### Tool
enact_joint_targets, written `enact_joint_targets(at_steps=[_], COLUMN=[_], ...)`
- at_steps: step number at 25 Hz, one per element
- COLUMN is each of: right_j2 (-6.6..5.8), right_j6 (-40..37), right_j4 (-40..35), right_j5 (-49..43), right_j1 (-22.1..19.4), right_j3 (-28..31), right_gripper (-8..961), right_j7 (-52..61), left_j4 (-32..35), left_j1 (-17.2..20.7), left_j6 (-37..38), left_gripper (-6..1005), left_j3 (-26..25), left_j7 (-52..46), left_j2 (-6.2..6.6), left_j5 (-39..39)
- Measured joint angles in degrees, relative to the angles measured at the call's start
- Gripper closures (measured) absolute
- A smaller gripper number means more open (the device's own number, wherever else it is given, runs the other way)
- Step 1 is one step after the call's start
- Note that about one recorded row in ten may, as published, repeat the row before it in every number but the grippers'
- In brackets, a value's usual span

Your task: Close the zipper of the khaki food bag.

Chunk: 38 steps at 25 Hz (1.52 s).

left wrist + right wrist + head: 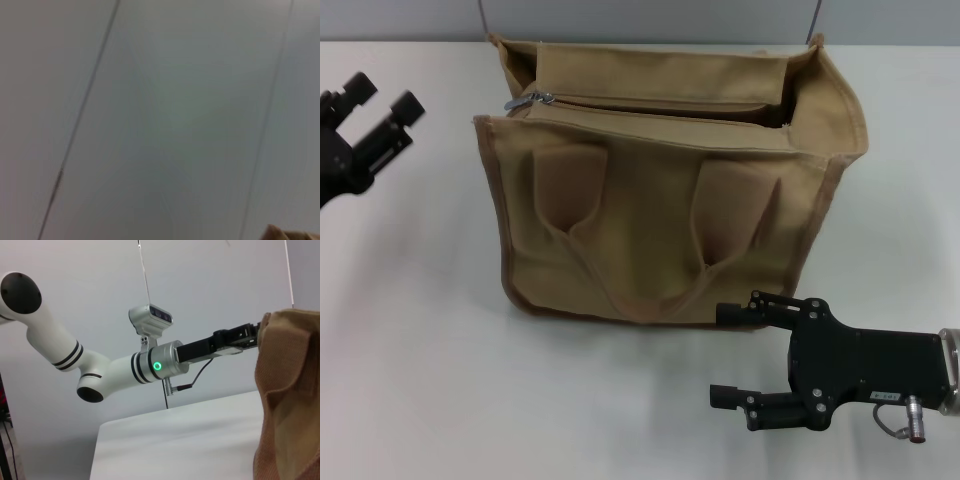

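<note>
Silver zipper pull (528,99) sits at the bag's (660,230) far-left end, nearest our open left tool (382,100); the zipper (650,108) runs rightward, the right tool (725,355) open.

Head view bright, even light; soft shadow under bag (660,220). Left wrist view blurry all over. Right wrist view clear.

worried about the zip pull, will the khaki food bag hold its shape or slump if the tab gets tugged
The khaki food bag is soft canvas, handles drooping, so it probably buckles. It stands unheld, so may slide. The zipper pull tab looks small, possibly slippery.
</note>
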Motion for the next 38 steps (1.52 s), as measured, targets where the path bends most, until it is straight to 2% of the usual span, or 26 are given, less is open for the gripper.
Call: enact_joint_targets(at_steps=[7, 15, 21, 25, 30, 31, 33, 36, 38], right_j2=[0.00, 0.00, 0.00, 0.00, 0.00, 0.00, 0.00, 0.00, 0.00], right_j6=[0.1, 0.2, 0.0, -0.2, -0.3, -0.3, -0.3, -0.3, -0.3], right_j4=[0.0, 0.0, 0.3, 0.3, 0.3, 0.3, 0.3, 0.3, 0.3], right_j5=[0.0, 0.0, 0.0, 0.0, 0.0, 0.0, 0.0, 0.0, 0.1], right_j1=[0.1, 0.1, 0.0, 0.1, 0.2, 0.2, 0.2, 0.2, 0.2], right_j3=[0.0, 0.0, 0.0, 0.0, 0.0, 0.0, 0.0, 0.0, 0.0], right_gripper=[123, 124, 124, 124, 123, 123, 123, 123, 124], right_j7=[0.0, 0.2, 0.3, 0.4, 0.5, 0.5, 0.5, 0.5, 0.5], left_j4=[2.9, 4.7, 7.3, 7.4, 7.4, 7.4, 7.3, 6.6, 6.6], left_j1=[0.4, -0.7, -3.3, -4.4, -5.2, -5.3, -5.4, -5.3, -5.2], left_j6=[3.4, 3.1, 1.5, -0.9, -4.6, -5.0, -4.9, -4.7, -4.8], left_gripper=[217, 217, 216, 216, 216, 216, 216, 216, 217], left_j3=[-0.1, 0.3, 0.7, 0.8, 0.1, -1.2, -2.9, -6.3, -6.7], left_j7=[4.8, 8.6, 8.8, 9.6, 13.8, 16.0, 17.9, 21.2, 22.0], left_j2=[-0.39, -0.39, -0.32, -0.51, -1.92, -2.62, -3.09, -3.31, -3.28], left_j5=[7.6, 9.5, 14.5, 15.1, 14.7, 14.6, 14.5, 14.5, 14.5])
